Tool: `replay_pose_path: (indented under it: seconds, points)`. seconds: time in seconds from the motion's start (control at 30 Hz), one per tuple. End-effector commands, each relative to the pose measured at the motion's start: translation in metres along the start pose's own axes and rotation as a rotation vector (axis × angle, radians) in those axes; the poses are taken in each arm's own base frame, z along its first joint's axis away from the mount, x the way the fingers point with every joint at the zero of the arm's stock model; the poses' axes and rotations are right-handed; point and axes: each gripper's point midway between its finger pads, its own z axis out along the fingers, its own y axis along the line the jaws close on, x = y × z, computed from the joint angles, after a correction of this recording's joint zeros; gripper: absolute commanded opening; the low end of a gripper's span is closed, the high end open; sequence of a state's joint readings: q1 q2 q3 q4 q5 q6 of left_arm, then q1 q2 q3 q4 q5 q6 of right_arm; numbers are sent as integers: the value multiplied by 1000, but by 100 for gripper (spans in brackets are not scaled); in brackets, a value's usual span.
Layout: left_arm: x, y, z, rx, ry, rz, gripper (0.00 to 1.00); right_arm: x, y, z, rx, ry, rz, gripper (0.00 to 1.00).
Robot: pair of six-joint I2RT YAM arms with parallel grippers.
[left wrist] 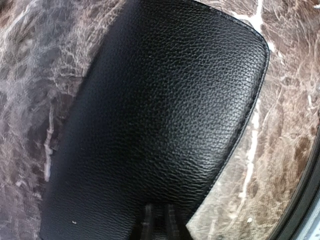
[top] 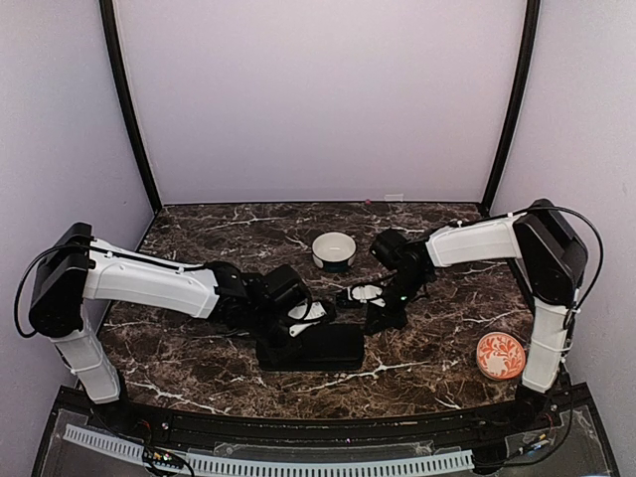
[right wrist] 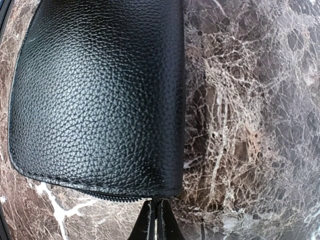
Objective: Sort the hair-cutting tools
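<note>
No scissors or thin black stick pieces show in any view. A flat black leather-look case [top: 313, 348] lies zipped shut at the table's middle front. It fills the left wrist view [left wrist: 165, 115] and the right wrist view [right wrist: 100, 95]. My left gripper [top: 303, 323] rests on the case's top near its far left edge, its fingers close together [left wrist: 161, 220]. My right gripper [top: 376, 320] is at the case's far right corner. Its fingers [right wrist: 156, 220] are pressed together right at the zip line there; what they pinch is hidden.
A white round bowl [top: 334, 250] stands behind the case, between the two arms. An orange patterned round dish [top: 500, 355] sits at the front right near the right arm's base. The table is dark marble [top: 199, 229].
</note>
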State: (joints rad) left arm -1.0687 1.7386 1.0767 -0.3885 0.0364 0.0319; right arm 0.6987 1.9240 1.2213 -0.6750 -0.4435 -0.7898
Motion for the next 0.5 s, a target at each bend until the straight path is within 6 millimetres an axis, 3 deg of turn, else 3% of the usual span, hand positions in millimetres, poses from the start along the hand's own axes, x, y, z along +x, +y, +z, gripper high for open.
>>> replay_pose_path:
  seconds: [0.0, 0.07, 0.2, 0.47]
  points:
    - [12, 5, 11, -28, 4, -5, 20, 11, 8, -5, -2, 45, 27, 0]
    - [-8, 2, -6, -38, -100, 46, 30, 8, 4, -6, 9, 41, 35, 0]
    - [-45, -9, -30, -87, -238, 205, 41, 3, -5, -8, 26, 35, 46, 0]
    - [-84, -38, -4, -145, -202, 375, 43, -1, -10, -6, 25, 31, 60, 0]
